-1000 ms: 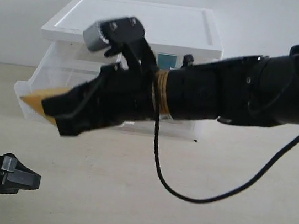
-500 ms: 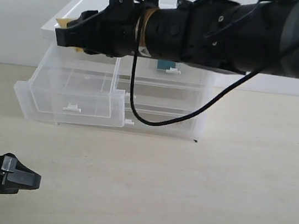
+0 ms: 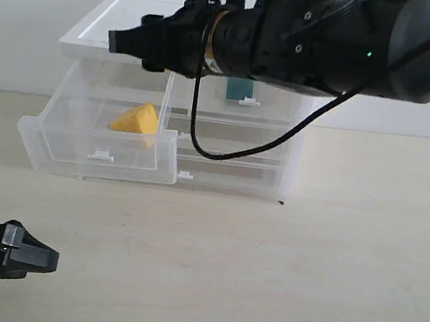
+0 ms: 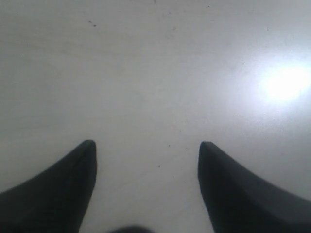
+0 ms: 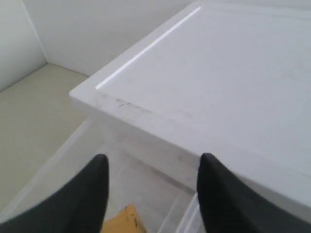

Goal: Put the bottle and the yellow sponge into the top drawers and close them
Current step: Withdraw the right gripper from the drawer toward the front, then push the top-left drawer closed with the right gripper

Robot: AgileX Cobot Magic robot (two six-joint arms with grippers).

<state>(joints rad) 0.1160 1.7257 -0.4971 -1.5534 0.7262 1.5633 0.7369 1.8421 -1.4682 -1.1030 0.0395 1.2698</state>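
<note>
The yellow sponge (image 3: 136, 120) lies inside the left top drawer (image 3: 104, 153), which stands pulled out of the white-topped cabinet (image 3: 217, 29). My right gripper (image 3: 126, 40) hangs open above that drawer at the cabinet's top left corner, holding nothing. In the right wrist view the open right gripper (image 5: 154, 158) has the sponge (image 5: 124, 222) below it, apart from the fingers. A teal patch of the bottle (image 3: 240, 89) shows behind the right top drawer's front, just below the arm. My left gripper (image 3: 42, 258) rests low at the front left, and the left wrist view shows this gripper (image 4: 146, 143) open over bare table.
Two full-width clear drawers (image 3: 230, 167) sit shut under the top pair. A black cable (image 3: 224, 156) loops down from the right arm in front of the cabinet. The white cabinet top (image 5: 233, 73) fills much of the right wrist view.
The sponge has left the right gripper and dropped into the open left top drawer. The right gripper rose from in front of the drawer, then opened and drew slightly right. The left arm stayed still.
</note>
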